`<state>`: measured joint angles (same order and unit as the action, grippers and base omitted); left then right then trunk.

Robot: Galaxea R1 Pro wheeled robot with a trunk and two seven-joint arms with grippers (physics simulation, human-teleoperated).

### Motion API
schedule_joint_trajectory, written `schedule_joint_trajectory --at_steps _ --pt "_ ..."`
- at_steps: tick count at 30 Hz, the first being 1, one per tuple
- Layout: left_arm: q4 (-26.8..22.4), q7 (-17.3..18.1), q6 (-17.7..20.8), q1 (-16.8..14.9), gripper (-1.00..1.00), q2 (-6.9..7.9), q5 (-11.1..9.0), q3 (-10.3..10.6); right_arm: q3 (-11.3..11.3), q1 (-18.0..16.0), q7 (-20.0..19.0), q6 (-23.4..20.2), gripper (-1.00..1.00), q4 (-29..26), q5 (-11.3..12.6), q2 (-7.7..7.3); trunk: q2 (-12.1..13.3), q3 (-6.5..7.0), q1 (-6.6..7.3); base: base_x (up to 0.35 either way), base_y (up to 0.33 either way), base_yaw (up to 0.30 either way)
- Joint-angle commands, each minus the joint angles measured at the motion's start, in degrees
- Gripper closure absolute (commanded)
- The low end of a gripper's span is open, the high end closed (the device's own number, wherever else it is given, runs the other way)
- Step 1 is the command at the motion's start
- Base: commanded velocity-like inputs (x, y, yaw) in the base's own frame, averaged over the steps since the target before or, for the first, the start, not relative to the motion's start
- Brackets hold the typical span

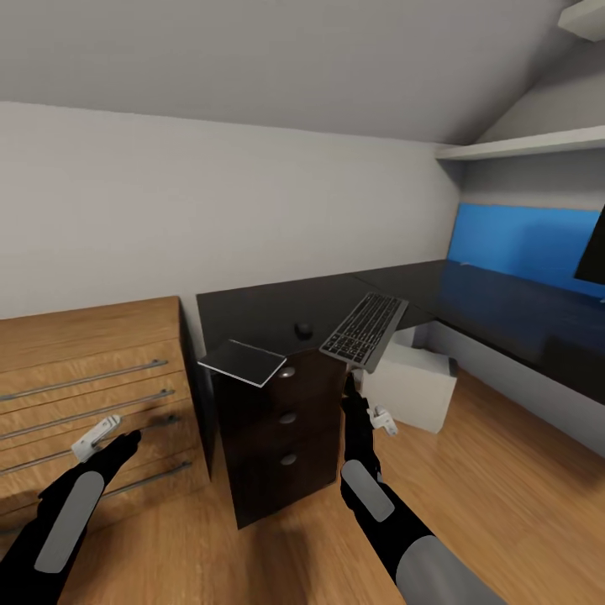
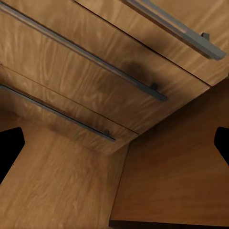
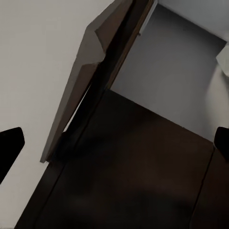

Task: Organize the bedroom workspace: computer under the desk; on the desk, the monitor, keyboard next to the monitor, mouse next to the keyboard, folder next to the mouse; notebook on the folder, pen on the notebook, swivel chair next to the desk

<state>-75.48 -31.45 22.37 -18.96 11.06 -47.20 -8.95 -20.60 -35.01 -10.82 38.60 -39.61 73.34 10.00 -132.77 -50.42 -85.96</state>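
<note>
The black-topped desk [image 1: 277, 307] runs along the wall with its blue back panel [image 1: 525, 239] at the right. A silver-grey keyboard [image 1: 365, 328] lies on it, overhanging the front edge. The small black mouse [image 1: 303, 330] sits to its left. A thin grey notebook [image 1: 242, 362] juts over the desk's near corner. The white computer [image 1: 412, 382] stands under the desk. The monitor [image 1: 593, 252] shows at the right edge. My right gripper [image 1: 349, 388] is open below the keyboard. My left gripper [image 1: 126, 441] is open before the drawers. Folder, pen and swivel chair are out of view.
A black three-drawer cabinet [image 1: 281, 428] stands under the desk's left end, right beside my right arm. A light-wood drawer chest [image 1: 84, 386] with metal handles [image 2: 143, 86] fills the left. Oak floor [image 1: 504, 504] stretches to the right. A white shelf [image 1: 521, 144] hangs above the desk.
</note>
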Motion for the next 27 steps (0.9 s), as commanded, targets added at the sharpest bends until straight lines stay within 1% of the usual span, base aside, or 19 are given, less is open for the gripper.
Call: schedule_joint_trajectory --at_steps 1,6,13,17,22,27 --pt "-0.07 -0.35 0.19 -0.02 -1.0 0.0 -0.44 0.02 -0.15 -0.06 -0.34 0.29 -1.0 0.06 0.58 0.0 -0.03 0.0 0.01 0.0 0.0 0.156" --pt "-0.03 -0.31 0.21 -0.02 -1.0 -0.06 -0.44 0.07 -0.15 -0.06 -0.47 0.33 -1.0 0.06 0.55 0.0 -0.03 0.24 0.01 0.0 0.0 0.143" --pt "0.2 -0.28 0.22 -0.02 -1.0 -0.07 -0.5 0.56 -0.25 -0.06 -0.29 0.1 -1.0 -0.02 0.33 0.0 -0.03 0.3 0.01 0.0 0.0 0.029" --pt "0.23 -0.28 0.22 -0.02 -1.0 -0.07 -0.47 0.67 -1.27 -0.06 -0.26 -0.06 -1.0 -0.03 0.2 0.0 -0.03 0.3 0.01 0.0 0.0 0.002" --pt "0.3 -0.28 0.22 -0.02 -1.0 -0.07 -0.52 0.69 -3.18 -0.06 -0.31 -0.1 -1.0 0.03 0.2 0.0 -0.03 0.3 0.01 0.0 0.0 0.0" --pt "0.34 -0.26 0.22 -0.02 -1.0 -0.07 -0.54 0.69 -3.82 -0.06 -0.34 -0.1 -1.0 0.11 0.48 0.0 -0.03 0.3 0.01 0.052 0.007 0.0"
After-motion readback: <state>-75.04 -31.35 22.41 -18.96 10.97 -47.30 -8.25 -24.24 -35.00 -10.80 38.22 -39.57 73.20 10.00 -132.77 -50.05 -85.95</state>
